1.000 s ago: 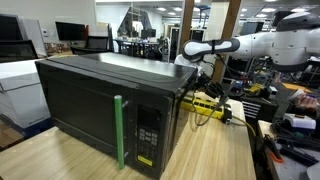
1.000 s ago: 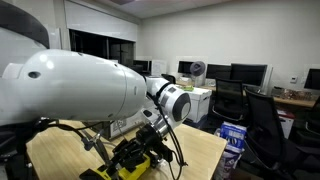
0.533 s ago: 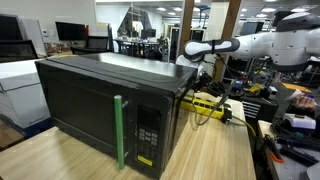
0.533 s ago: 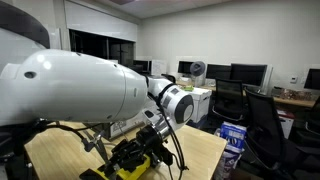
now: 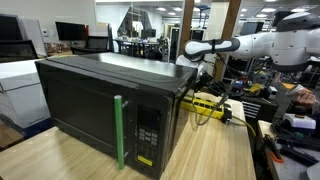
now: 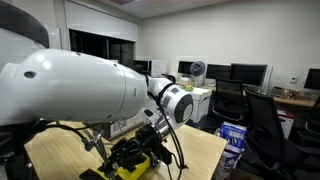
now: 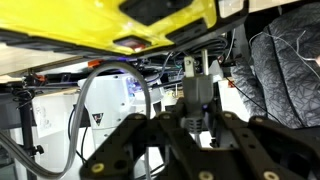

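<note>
My gripper [image 7: 195, 118] reaches down behind a black microwave [image 5: 100, 100] that has a green handle [image 5: 119, 130] and stands on a wooden table [image 5: 215, 150]. In the wrist view the fingers sit close together on either side of a grey plug-like part [image 7: 196, 92] with a black cable. A yellow and black device [image 7: 150, 25] fills the top of that view. It also shows in both exterior views [image 5: 205, 100] [image 6: 135, 165], with the gripper [image 6: 152, 142] just above it. In the microwave-side exterior view the gripper's tips [image 5: 207, 74] are partly hidden behind the microwave.
Black cables [image 6: 95, 140] loop over the table around the yellow device. Office chairs [image 6: 265, 120] and desks with monitors [image 6: 245, 75] stand beyond the table. A cluttered bench [image 5: 290, 120] lies past the table's edge. A white box [image 5: 15, 85] stands beside the microwave.
</note>
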